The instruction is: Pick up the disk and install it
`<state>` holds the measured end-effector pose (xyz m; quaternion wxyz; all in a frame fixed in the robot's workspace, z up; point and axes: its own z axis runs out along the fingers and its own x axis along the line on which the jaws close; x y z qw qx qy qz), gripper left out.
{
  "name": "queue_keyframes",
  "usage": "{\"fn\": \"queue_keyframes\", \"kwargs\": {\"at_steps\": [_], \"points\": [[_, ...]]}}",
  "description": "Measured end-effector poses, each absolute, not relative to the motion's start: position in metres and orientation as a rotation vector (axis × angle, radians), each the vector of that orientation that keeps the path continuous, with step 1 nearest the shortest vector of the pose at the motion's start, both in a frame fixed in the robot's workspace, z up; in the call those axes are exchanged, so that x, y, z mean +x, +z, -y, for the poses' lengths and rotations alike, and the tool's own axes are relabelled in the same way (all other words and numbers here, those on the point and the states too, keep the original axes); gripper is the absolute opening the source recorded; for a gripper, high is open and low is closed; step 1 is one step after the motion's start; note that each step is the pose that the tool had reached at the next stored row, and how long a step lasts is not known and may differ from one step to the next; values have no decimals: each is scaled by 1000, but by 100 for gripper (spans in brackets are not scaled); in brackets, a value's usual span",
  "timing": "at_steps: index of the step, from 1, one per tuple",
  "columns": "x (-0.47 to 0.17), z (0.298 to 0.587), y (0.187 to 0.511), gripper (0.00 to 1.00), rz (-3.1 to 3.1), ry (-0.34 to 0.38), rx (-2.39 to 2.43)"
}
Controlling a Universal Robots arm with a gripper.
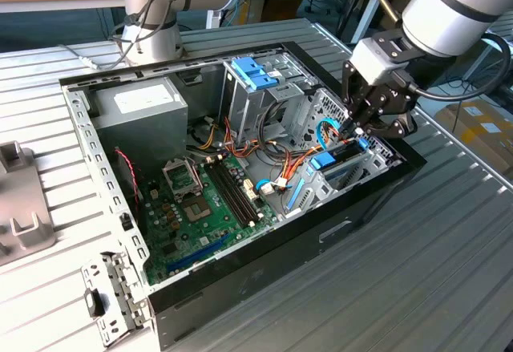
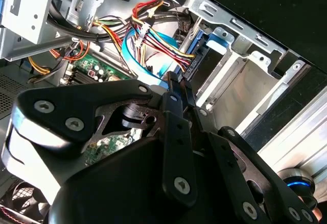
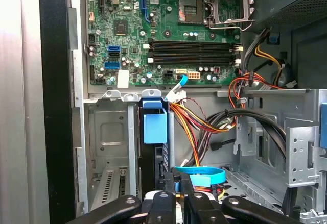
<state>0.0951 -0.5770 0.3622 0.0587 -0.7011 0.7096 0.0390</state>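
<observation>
The big open computer case (image 1: 240,167) lies on the table (image 1: 449,272). The end effector (image 1: 362,130) hangs inside it, fingers nearly closed, above the disk (image 3: 155,127), which stands on edge in the bay (image 3: 110,132) just below. Pushing straight down, clear of the wires (image 3: 204,122) beside it, looks best.

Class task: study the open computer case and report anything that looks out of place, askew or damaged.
Nothing looks damaged or spilled. The disk stands upright in the drive cage, loose cables bunch beside it, and the gripper hangs above that bay.
</observation>
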Motion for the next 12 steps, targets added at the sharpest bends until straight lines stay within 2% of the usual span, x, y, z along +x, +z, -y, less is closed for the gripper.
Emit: {"fn": "queue_keyframes", "kwargs": {"at_steps": [12], "points": [[92, 582, 362, 16, -2150, 118, -2124]]}}
